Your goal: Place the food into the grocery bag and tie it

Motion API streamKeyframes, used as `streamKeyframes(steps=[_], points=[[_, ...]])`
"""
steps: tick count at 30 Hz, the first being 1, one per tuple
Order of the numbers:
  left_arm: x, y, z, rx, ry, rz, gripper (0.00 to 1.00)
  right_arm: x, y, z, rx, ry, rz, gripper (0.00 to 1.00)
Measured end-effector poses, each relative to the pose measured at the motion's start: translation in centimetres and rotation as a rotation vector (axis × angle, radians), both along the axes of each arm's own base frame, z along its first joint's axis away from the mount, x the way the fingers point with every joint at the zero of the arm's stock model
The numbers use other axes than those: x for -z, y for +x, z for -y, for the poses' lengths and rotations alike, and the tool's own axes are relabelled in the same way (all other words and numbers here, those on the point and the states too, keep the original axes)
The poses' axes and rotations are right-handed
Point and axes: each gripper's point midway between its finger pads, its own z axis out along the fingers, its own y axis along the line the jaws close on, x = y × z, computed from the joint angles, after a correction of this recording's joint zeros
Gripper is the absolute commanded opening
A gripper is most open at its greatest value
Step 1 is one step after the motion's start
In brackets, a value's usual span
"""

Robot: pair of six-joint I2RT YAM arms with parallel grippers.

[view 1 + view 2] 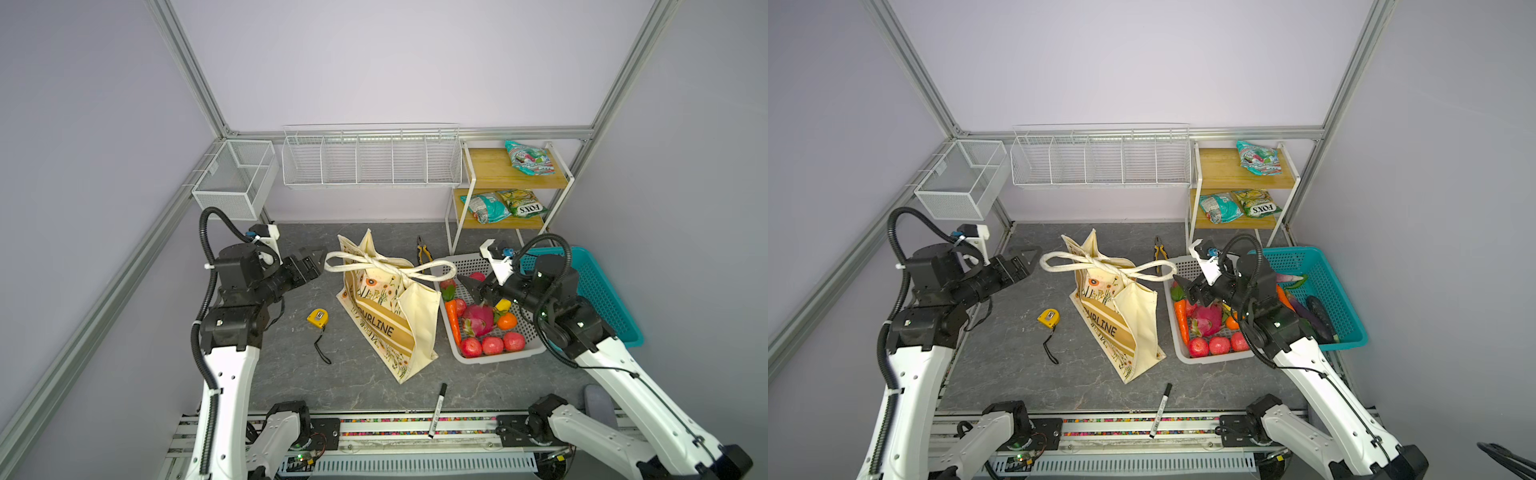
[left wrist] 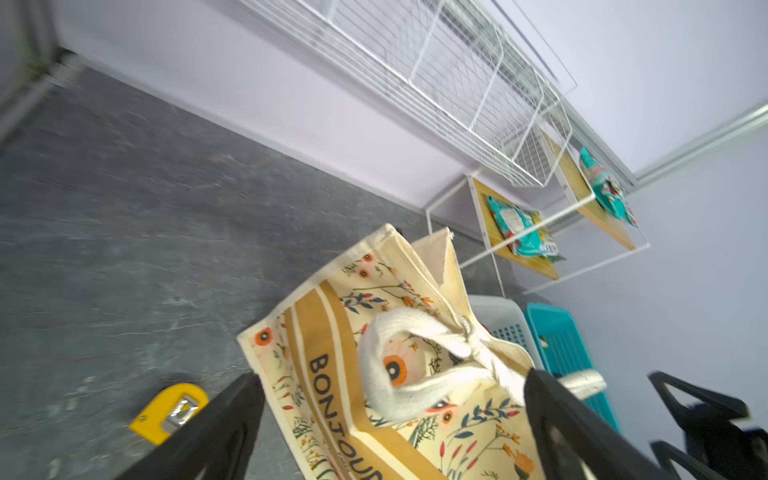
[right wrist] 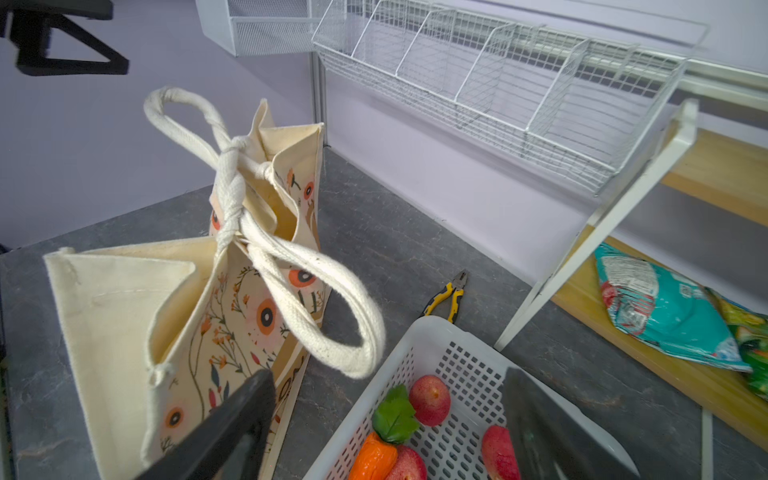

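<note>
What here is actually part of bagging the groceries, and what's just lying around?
Part of the job:
- cream floral canvas tote bag
- its thick white rope handles, already knotted
- toy fruit and vegetables in the white perforated plastic basket

Just lying about:
- yellow tape measure
- yellow-handled pliers
- black marker pen
- white wire wall rack

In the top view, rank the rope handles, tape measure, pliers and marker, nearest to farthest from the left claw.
1. The rope handles, right beside the left claw.
2. The yellow tape measure, left of the grocery bag.
3. The yellow-handled pliers, behind the bag.
4. The black marker, far front.
</note>
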Motion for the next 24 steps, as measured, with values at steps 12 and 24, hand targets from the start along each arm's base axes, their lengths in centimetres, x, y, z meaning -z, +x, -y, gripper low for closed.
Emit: streamKeyframes(steps=[12, 24], points=[[9.1, -0.5, -10.7, -0.582, 0.253, 0.039, 0.99, 11.8, 7.0, 14.0, 0.702, -0.017, -0.212, 0.88], [21.2, 0.1, -15.1, -0.813, 0.434, -0.043, 0.99, 22.7, 8.7, 21.6, 1.065, -0.043, -0.216, 0.89]])
